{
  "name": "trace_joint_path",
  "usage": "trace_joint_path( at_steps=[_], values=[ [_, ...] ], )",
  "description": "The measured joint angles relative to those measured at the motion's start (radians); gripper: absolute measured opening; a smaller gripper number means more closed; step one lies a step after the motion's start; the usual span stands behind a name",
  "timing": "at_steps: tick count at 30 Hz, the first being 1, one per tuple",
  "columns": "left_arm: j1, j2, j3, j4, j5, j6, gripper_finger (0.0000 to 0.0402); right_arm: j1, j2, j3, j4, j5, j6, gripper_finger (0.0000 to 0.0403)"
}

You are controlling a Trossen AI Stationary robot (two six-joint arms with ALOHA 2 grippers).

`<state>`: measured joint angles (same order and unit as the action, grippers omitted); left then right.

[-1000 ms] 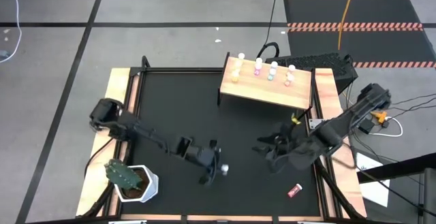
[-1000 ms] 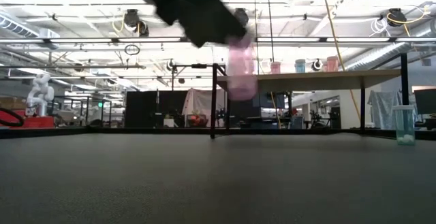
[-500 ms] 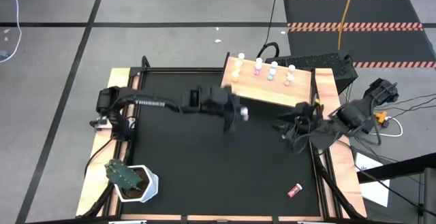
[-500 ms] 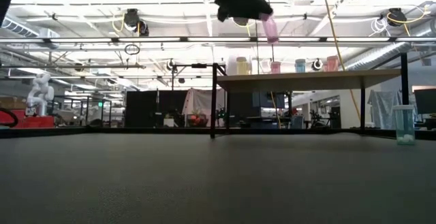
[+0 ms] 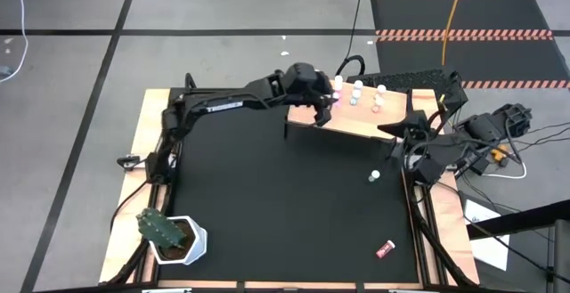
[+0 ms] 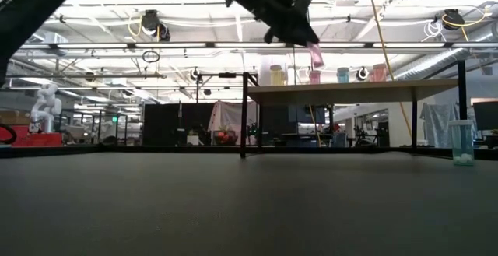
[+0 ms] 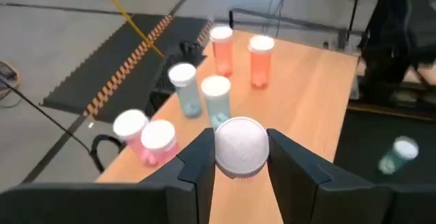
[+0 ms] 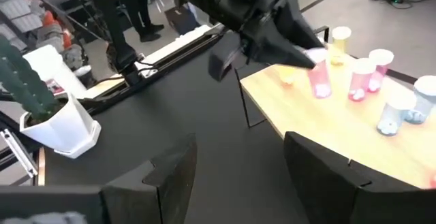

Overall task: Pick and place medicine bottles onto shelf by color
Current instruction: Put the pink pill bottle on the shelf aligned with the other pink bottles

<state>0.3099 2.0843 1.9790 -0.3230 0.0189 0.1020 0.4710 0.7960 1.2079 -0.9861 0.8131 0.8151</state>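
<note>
My left gripper (image 5: 321, 102) hangs over the left part of the shelf (image 5: 361, 124), a pale wooden board on thin black legs at the table's far right, and is shut on a pink white-capped medicine bottle (image 8: 318, 81). On the shelf stand two yellow bottles (image 8: 338, 41), two pink bottles (image 7: 144, 133), two teal bottles (image 7: 199, 89) and two orange-red bottles (image 7: 241, 50). My right gripper (image 8: 245, 161) stands open with nothing between its fingers, near the table's right edge (image 5: 405, 139). A teal bottle (image 5: 374, 176) stands on the black tabletop, and a red one (image 5: 385, 249) lies there on its side. My left gripper pinches the pink bottle at its white cap end (image 7: 240, 147) between its two fingers (image 7: 201, 164). The fingers come slanting down from the table's left. The pink body hangs a little tilted below the fingertips (image 6: 315, 54), clear above the shelf board.
A green cactus in a white pot (image 5: 171, 235) stands at the table's near left corner. The middle of the black tabletop (image 5: 267, 186) is bare. The shelf's black legs (image 6: 243, 116) stand at its corners. Cables and a dark case lie beyond the far right edge.
My left gripper has carried the pink bottle from the table's near middle up and toward the far right, and now hangs over the shelf's left part. My right gripper has drawn back toward the table's right edge, uncovering the standing teal bottle.
</note>
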Motion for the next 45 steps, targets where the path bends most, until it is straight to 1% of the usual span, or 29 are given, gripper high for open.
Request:
trace_joint_path(
  at_steps=[2, 4, 6, 8, 11, 15, 21, 28, 36, 45],
  values=[
    [0.000, 0.050, 0.102, -0.110, 0.000, 0.048, 0.0117, -0.011, -0.011, 0.000, -0.007, -0.002, -0.001, 0.0215],
    [0.001, 0.092, 0.189, -0.179, 0.000, 0.075, 0.0117, -0.019, -0.017, 0.000, -0.011, -0.001, -0.001, 0.0215],
    [0.003, 0.115, 0.247, -0.237, 0.001, 0.076, 0.0117, -0.028, -0.021, 0.000, -0.013, -0.001, 0.008, 0.0215],
    [0.004, 0.126, 0.271, -0.249, 0.002, 0.083, 0.0117, -0.036, -0.022, 0.000, -0.014, -0.001, 0.015, 0.0215],
    [0.005, 0.126, 0.268, -0.262, 0.008, 0.100, 0.0117, -0.055, -0.017, 0.000, -0.014, 0.003, 0.020, 0.0215],
    [0.006, 0.126, 0.231, -0.261, 0.008, 0.133, 0.0118, -0.094, -0.016, 0.000, -0.014, 0.004, 0.019, 0.0215],
    [0.017, 0.126, 0.166, -0.197, 0.008, 0.150, 0.0118, -0.136, -0.016, 0.000, -0.008, 0.001, 0.019, 0.0215],
    [0.032, 0.126, 0.132, -0.179, 0.007, 0.155, 0.0118, -0.145, -0.016, 0.000, -0.006, -0.001, 0.020, 0.0215],
    [0.036, 0.126, 0.131, -0.181, 0.010, 0.158, 0.0118, -0.145, -0.016, 0.000, -0.006, 0.022, 0.051, 0.0215],
    [0.023, 0.126, 0.131, -0.156, 0.010, 0.159, 0.0118, -0.145, -0.012, 0.000, -0.005, 0.023, 0.085, 0.0215]
  ],
)
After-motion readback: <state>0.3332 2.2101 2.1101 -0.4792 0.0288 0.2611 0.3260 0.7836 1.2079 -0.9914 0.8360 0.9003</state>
